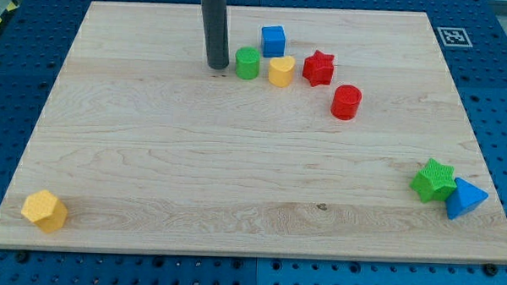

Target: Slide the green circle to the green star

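Note:
The green circle point(247, 63) sits near the view's top centre on the wooden board. The green star point(434, 180) lies far off at the view's lower right, touching a blue triangle point(465, 199). My tip point(217, 67) rests on the board just left of the green circle, a small gap apart from it. The dark rod rises straight up out of the view's top.
A yellow heart point(280, 71) sits just off the green circle's right side. A blue cube point(273, 40) sits above them, a red star point(319, 68) to the right, a red cylinder point(346, 102) lower right. A yellow hexagon point(44, 210) lies at lower left. Blue pegboard surrounds the board point(235, 176).

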